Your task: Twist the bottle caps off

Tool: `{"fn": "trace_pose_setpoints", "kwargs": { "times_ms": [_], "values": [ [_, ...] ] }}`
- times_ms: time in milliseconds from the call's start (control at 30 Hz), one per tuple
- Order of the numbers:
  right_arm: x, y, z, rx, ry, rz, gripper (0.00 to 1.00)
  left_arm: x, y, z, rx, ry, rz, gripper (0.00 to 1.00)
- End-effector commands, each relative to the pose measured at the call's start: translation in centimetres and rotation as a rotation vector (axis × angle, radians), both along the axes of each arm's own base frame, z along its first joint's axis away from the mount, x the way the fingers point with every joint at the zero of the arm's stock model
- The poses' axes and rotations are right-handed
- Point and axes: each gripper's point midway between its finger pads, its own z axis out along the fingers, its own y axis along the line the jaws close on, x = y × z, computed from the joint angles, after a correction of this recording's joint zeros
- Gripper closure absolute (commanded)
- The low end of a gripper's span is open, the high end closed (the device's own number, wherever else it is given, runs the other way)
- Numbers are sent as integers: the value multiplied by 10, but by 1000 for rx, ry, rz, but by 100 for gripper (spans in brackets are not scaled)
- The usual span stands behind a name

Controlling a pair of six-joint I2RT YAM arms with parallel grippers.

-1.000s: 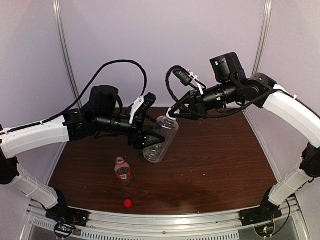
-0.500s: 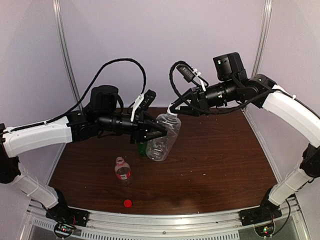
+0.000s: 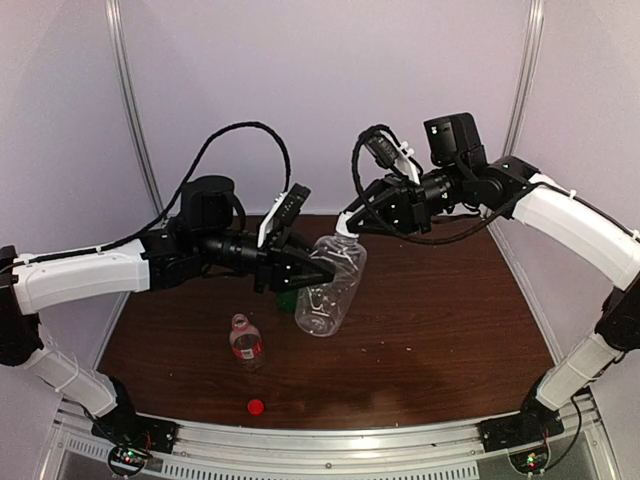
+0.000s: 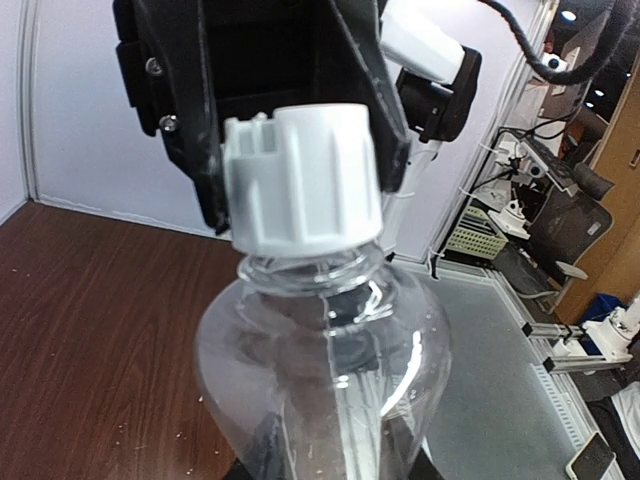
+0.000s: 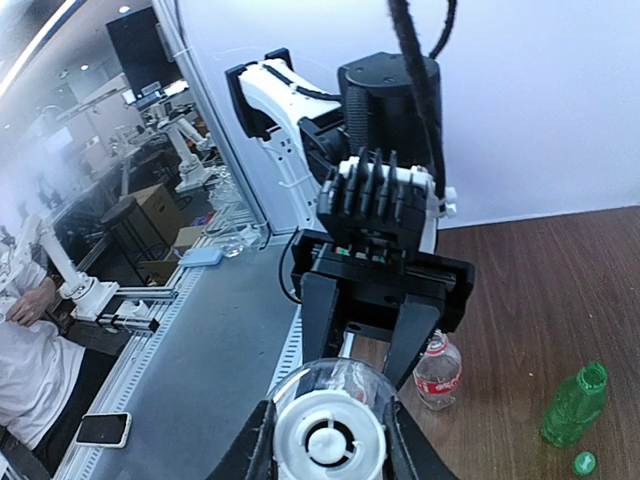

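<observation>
Over the dark wood table (image 3: 450,320), the large clear bottle (image 3: 322,305) hangs tilted at centre frame. The right gripper (image 3: 352,224) is clamped on its white cap (image 4: 300,175), and the left gripper (image 3: 318,270) is clamped on its body. Lower left, the red-label bottle (image 3: 245,343) stands uncapped, with the red cap (image 3: 256,406) lying nearer the bottom edge.

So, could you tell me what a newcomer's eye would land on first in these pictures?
The large clear ribbed plastic bottle held tilted in mid-air above the dark wooden table: the left end effector clamps its body, the right end effector grips its white ridged plastic screw cap. Next, the small red round plastic cap lying alone near the table's front edge, close to the short clear red-labelled plastic bottle.
</observation>
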Motion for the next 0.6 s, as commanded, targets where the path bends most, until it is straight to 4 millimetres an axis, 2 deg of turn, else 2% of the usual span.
{"fn": "trace_pose_setpoints", "kwargs": {
  "times_ms": [0,100,167,333,567],
  "values": [
    [-13,7,5,105,-39,183,82,-37,1,24,-122,-55,-209,79],
    [-8,9,2,96,-37,164,79,-34,1,23,-114,-56,-187,80],
    [4,11,3,79,-52,84,75,-27,1,21,-101,-62,-142,82],
    [36,8,19,78,-58,-160,55,-4,-1,17,-72,-93,14,82],
    [57,-1,37,95,2,-359,26,32,0,15,-20,-115,227,83]
  ]
}}
